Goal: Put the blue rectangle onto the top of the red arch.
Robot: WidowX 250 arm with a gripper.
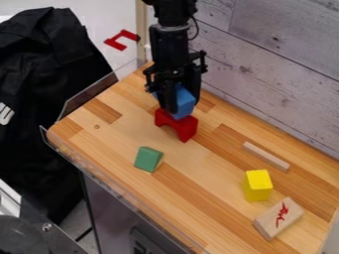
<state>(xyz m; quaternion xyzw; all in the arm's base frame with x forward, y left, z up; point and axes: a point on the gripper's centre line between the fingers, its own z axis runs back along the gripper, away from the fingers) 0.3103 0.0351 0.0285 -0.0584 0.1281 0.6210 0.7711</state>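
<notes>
1. Hanging over the upper part of the wooden surface, the gripper has its fingers closed in against the blue rectangle, parted by the block between them.
2. The blue rectangle sits tilted at the top of the red arch; whether they touch cannot be told.
3. Nearer the camera lies a green block.
4. Toward the right are a thin wooden stick, a yellow block and a pale wooden block with a red mark.

Ok so you've got one arch on your table, plus four blocks: a blue one at the arch's top, a green one near its front, yellow and wooden ones off to its right. Also one stick, right of the arch.
</notes>
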